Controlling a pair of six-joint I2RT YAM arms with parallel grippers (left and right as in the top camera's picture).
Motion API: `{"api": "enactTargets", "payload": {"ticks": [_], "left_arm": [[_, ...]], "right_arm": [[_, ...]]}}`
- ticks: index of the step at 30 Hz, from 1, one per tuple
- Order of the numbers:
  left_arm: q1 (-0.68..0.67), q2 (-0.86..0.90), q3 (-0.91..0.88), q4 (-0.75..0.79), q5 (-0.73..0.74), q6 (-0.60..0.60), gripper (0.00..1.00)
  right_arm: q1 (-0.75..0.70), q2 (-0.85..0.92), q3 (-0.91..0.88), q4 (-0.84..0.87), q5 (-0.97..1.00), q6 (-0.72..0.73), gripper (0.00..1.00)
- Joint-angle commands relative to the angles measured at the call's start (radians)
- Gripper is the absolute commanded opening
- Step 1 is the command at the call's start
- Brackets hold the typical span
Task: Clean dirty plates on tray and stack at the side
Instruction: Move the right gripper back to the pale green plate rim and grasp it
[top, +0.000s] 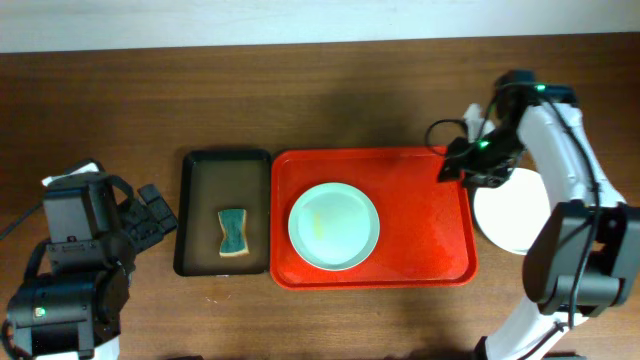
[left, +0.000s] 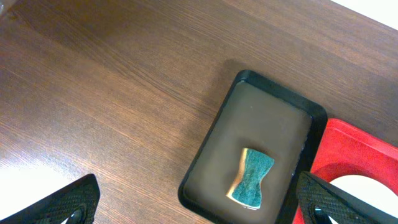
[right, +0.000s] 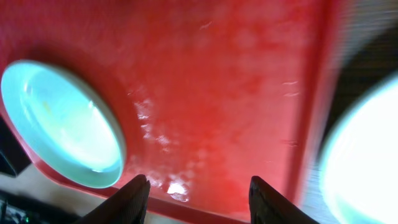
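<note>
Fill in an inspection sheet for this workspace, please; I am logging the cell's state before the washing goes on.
Surface: brown wood-grain table.
Job's things: red tray holds one pale green plate with a faint yellowish smear; a white plate lies on the table right of the tray, partly hidden by the right arm.
Clutter: black tray left of the red one, holding a green sponge.
Grippers: left gripper open, empty, left of the black tray; right gripper open, empty, over the red tray's right end.
Cables: black cable loop by the right arm.
Surroundings: pale wall strip beyond the table.
</note>
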Motion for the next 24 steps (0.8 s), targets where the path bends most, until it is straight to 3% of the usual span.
{"api": "enactTargets", "payload": {"ticks": [1,5,8,13,15,21,24], "left_arm": [[0.004,-0.003,0.014,-0.001,-0.011,-0.014,0.99],[0.004,-0.003,0.014,-0.001,-0.011,-0.014,0.99],[0.004,-0.003,0.014,-0.001,-0.011,-0.014,0.99],[0.004,-0.003,0.014,-0.001,-0.011,-0.014,0.99],[0.004,-0.003,0.014,-0.001,-0.011,-0.014,0.99],[0.004,-0.003,0.014,-0.001,-0.011,-0.014,0.99],[0.004,-0.003,0.014,-0.001,-0.011,-0.014,0.99]], "right_arm": [[0.112,-0.003,-0.1,0.03,-0.054,0.027,0.53],[0.257,-0.003,-0.238,0.222,-0.058,0.167,0.48],[0.36,-0.002,-0.256,0.322,-0.041,0.194,0.48],[0.467,-0.001,-0.256,0.377,0.183,0.274,0.47],[0.482,-0.001,-0.256,0.385,0.184,0.274,0.4],[0.482,-0.001,-0.285,0.397,0.192,0.278,0.39],[0.482,-0.001,-0.302,0.41,0.19,0.278,0.28]]}}
